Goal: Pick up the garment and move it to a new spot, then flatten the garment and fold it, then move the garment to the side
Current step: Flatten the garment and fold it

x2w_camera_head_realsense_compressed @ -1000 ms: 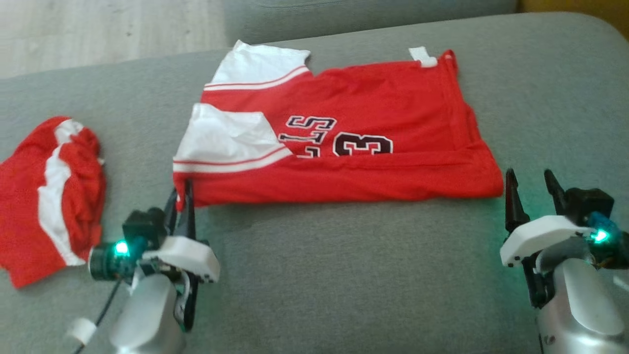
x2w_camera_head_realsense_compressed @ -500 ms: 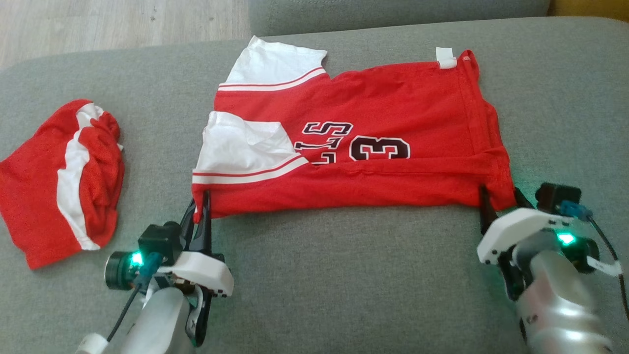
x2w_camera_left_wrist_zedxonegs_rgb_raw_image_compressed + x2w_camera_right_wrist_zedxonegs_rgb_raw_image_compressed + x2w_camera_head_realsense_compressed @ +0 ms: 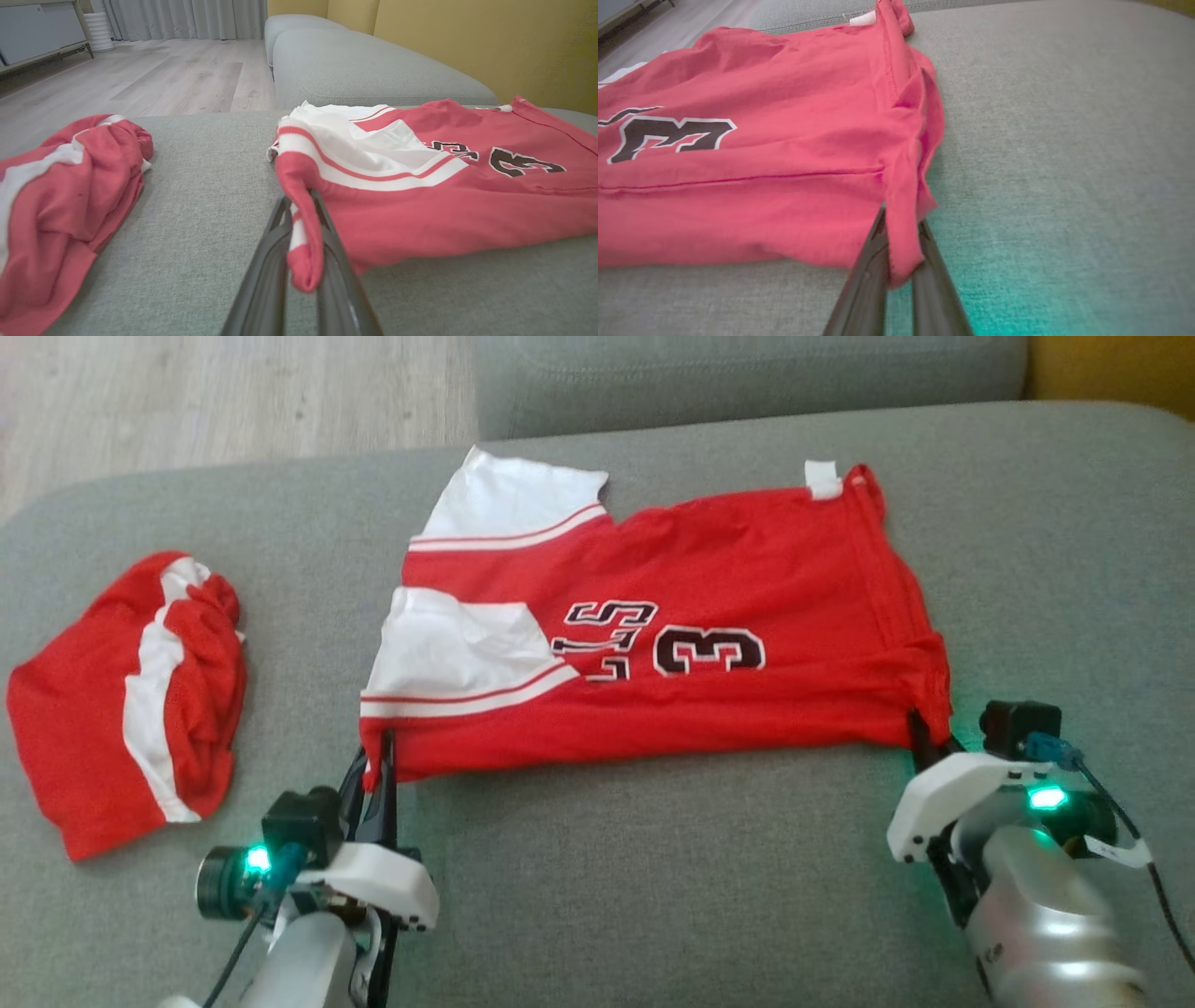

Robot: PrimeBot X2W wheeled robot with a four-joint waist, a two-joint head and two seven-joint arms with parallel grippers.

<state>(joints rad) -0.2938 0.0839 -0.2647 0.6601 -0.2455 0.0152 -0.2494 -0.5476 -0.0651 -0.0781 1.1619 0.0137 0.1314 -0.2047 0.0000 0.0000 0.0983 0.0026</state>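
Note:
The garment (image 3: 709, 607) is a red jersey with white sleeves and a black number, lying partly folded across the grey sofa seat (image 3: 653, 859). My left gripper (image 3: 381, 751) is shut on its near left corner; in the left wrist view a pinch of red and white cloth (image 3: 301, 252) sits between the dark fingers (image 3: 266, 266). At the near right corner my right gripper (image 3: 924, 735) is shut on the garment, and the right wrist view shows a red fold (image 3: 903, 233) squeezed between its fingers (image 3: 868, 280).
A second red and white garment (image 3: 131, 695) lies bunched at the left of the seat. A further sofa cushion (image 3: 747, 373) stands behind, wooden floor (image 3: 233, 392) at the far left, and a yellow sofa backrest beyond.
My right gripper has come forward to the garment's near right corner and shut on it, bunching that corner. The left gripper has kept its hold. The camera has shifted slightly.

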